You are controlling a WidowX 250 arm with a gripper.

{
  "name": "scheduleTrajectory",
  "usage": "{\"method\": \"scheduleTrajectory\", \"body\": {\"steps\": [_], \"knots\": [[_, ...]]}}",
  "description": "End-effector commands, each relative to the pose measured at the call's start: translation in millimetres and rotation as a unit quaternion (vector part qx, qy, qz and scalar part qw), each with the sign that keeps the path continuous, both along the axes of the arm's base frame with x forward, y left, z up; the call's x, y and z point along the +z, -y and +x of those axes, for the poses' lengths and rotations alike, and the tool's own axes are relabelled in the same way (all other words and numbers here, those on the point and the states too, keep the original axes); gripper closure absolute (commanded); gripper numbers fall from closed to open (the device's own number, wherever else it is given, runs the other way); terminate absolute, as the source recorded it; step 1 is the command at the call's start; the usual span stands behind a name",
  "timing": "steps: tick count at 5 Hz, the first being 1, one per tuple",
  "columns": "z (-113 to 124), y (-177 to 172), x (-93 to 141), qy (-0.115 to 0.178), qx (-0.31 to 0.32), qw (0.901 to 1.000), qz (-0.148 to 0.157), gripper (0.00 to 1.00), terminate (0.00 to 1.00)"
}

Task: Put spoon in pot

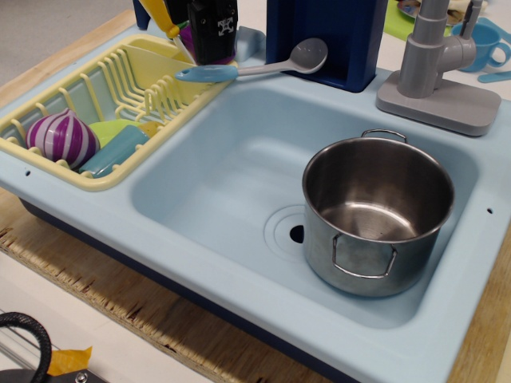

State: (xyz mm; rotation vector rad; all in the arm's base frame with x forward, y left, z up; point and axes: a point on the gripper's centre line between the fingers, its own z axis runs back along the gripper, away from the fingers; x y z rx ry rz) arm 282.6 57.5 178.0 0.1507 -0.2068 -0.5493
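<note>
The spoon [263,67] has a round grey bowl, a grey stem and a light blue handle. It lies level at the back of the sink, bowl to the right in front of a dark blue block. My black gripper [212,62] comes down from the top edge just behind the blue handle and is not holding it; the fingertips are partly hidden. The shiny steel pot [375,211] stands upright and empty in the right part of the sink basin, well to the right of and nearer than the gripper.
A yellow dish rack [96,120] at left holds a purple striped object [62,137] and green and teal pieces. A yellow-handled utensil [162,16] stands behind the gripper. A grey faucet [435,68] stands at back right. The light blue sink [215,191] has a drain [296,233].
</note>
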Motion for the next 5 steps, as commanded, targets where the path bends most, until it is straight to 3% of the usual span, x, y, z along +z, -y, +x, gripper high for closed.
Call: {"method": "scheduleTrajectory", "body": {"steps": [1,3,5], "knots": [[0,0,0,0.0,0.0,1.0,0.0,0.0,0.0],[3,2,-17,-0.001,0.003,1.0,-0.009,0.0,0.0],[20,-4,-28,0.012,-0.008,0.9999,-0.009,0.0,0.0]]}}
